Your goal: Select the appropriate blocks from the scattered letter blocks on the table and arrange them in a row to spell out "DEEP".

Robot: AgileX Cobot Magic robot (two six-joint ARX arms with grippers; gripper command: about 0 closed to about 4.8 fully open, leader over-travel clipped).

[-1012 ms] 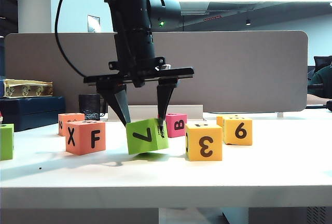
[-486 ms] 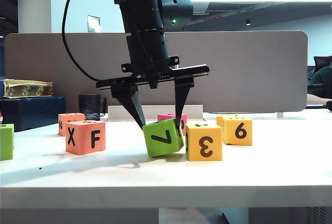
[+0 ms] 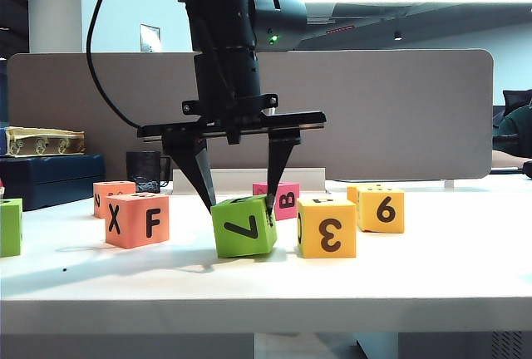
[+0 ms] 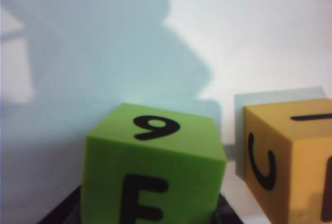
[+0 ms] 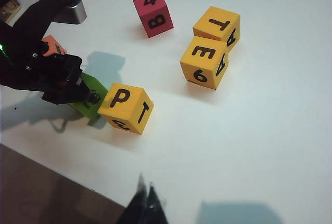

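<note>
In the exterior view the left gripper point(image 3: 239, 201) pinches the green cube marked 7 point(image 3: 243, 226) by its opposite side faces, tilted, near the table point(image 3: 416, 280) centre, just left of the yellow cube marked 3 point(image 3: 327, 227). The left wrist view shows the green cube's E face between the fingers; it looks like light, soft foam, so a gentle mid-face grip suits. In the right wrist view the right gripper point(image 5: 146, 197) hangs over the near edge, jaws together.
</note>
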